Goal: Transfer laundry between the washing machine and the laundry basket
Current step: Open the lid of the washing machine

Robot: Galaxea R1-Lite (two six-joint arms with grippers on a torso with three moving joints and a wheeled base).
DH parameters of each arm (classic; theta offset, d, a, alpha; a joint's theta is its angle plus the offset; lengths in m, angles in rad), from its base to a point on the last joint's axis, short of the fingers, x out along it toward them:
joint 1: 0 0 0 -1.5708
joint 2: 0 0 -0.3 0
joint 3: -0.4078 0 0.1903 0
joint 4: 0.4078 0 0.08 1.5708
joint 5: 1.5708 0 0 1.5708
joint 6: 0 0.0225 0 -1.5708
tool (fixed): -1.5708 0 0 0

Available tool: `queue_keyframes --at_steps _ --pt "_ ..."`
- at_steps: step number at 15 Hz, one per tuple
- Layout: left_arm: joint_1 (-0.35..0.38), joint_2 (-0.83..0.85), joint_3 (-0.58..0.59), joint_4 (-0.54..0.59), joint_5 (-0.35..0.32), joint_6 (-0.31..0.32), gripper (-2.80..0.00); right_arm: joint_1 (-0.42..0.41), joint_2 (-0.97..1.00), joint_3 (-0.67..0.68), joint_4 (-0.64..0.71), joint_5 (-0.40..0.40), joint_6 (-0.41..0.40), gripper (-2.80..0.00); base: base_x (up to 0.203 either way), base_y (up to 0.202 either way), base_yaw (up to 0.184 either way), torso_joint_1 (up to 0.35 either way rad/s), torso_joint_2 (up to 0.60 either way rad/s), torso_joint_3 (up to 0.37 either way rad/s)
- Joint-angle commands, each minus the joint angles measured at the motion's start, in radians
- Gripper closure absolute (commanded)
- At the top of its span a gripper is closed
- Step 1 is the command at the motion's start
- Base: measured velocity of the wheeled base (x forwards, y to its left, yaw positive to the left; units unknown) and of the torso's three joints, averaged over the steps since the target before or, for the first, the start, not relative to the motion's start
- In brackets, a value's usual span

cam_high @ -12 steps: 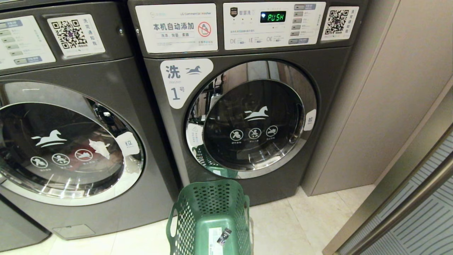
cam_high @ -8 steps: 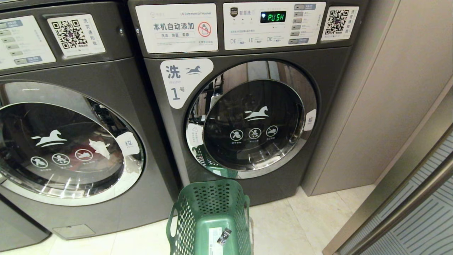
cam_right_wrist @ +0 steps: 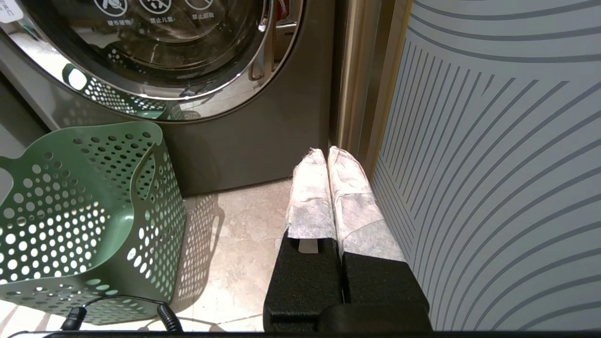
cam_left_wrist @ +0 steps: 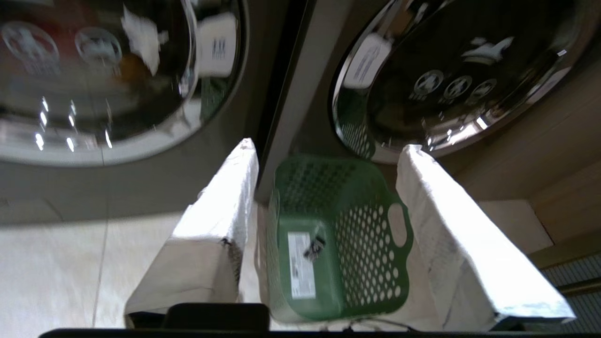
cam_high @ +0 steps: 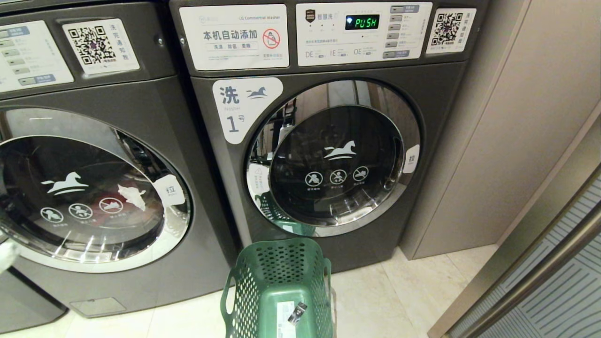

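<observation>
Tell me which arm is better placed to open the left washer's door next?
Probably the left. The left gripper is open and is nearer the washer holding the laundry. The right gripper is shut, low beside the striped panel.

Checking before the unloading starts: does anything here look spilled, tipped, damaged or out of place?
Nothing stands out. The green laundry basket stands upright and empty in front of the washer labelled 1, both washer doors are shut, and red and white laundry lies behind the glass of the washer to its left.
</observation>
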Motion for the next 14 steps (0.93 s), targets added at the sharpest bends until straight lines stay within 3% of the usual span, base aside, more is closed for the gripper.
queue_keyframes --at_steps 1,4,6,10,12,14 --pt "0.003 0.262 0.029 -0.056 -0.001 -0.039 -2.80 0.000 0.002 0.000 0.000 0.000 0.001 0.00 0.000 0.000 0.000 0.000 0.00 0.000" --pt "0.095 0.617 0.087 -0.315 -0.024 -0.079 -2.80 0.000 0.002 0.000 0.000 0.000 0.000 0.00 0.000 0.000 0.000 0.000 0.00 0.000" --pt "0.224 0.851 0.086 -0.490 -0.119 -0.029 -2.80 0.000 0.002 0.000 0.000 0.000 0.001 0.00 0.000 0.000 0.000 0.000 0.00 0.000" --pt "0.473 1.244 0.000 -0.764 -0.525 0.214 -2.80 0.000 0.002 0.000 0.000 0.000 0.000 0.00 0.000 0.000 0.000 0.000 0.00 0.000" --pt "0.580 1.358 -0.070 -0.882 -0.770 0.276 -2.80 0.000 0.002 0.000 0.000 0.000 0.000 0.00 0.000 0.000 0.000 0.000 0.00 0.000" --pt "0.600 1.452 -0.126 -1.005 -0.955 0.296 -2.80 0.000 0.002 0.000 0.000 0.000 -0.001 0.00 0.000 0.000 0.000 0.000 0.00 0.000"
